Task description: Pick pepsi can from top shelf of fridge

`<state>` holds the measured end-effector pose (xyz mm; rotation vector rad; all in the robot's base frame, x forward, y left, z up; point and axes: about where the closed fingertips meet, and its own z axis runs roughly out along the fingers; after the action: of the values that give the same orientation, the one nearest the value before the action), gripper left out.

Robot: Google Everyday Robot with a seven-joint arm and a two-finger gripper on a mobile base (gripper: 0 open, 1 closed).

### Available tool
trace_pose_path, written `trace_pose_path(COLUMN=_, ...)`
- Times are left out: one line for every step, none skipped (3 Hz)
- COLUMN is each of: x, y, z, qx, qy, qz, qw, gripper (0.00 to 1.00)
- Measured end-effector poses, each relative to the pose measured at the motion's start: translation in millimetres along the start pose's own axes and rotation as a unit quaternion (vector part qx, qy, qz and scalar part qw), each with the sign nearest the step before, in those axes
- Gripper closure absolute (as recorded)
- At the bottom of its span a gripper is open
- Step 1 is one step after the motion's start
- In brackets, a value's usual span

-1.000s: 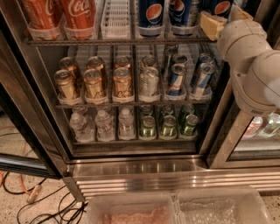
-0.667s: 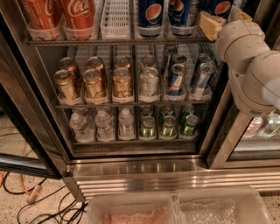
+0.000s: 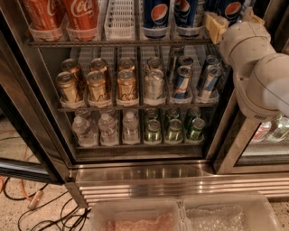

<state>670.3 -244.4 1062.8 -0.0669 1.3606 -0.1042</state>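
The fridge [image 3: 144,173] stands open in front of me. Its top shelf [image 3: 117,43] holds two red Coca-Cola cans [image 3: 81,16] at the left, an empty white lane tray [image 3: 119,18] and dark blue pepsi cans [image 3: 156,16] to the right. My gripper [image 3: 232,21] is at the right end of this shelf, set around the rightmost pepsi can [image 3: 231,8]. The can shows between the gripper's yellow parts. My white arm [image 3: 257,67] reaches in from the right and hides the shelf's right end.
The middle shelf holds gold cans [image 3: 97,85], a silver can [image 3: 153,85] and slim blue-and-silver cans [image 3: 183,81]. The lower shelf holds water bottles [image 3: 106,128] and green cans [image 3: 174,131]. The open door frame [image 3: 27,135] is at the left, cables [image 3: 40,212] lie on the floor, and plastic trays [image 3: 135,216] sit below.
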Motion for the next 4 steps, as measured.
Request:
trace_pose_path(x=2.5, y=-1.9, z=1.6, qx=0.002, qy=0.002, qz=0.001, qw=1.0000, gripper=0.00)
trace_pose_path(x=-0.3, y=-3.4, z=1.5, qx=0.005, qy=0.001, qz=0.002, qw=1.0000, gripper=0.00)
trace_pose_path(x=-0.3, y=-3.4, z=1.5, qx=0.005, qy=0.001, qz=0.002, qw=1.0000, gripper=0.00)
trace_pose_path(x=-1.5, y=0.2, z=1.7, qx=0.006, qy=0.000, qz=0.013, qw=0.9999, gripper=0.00)
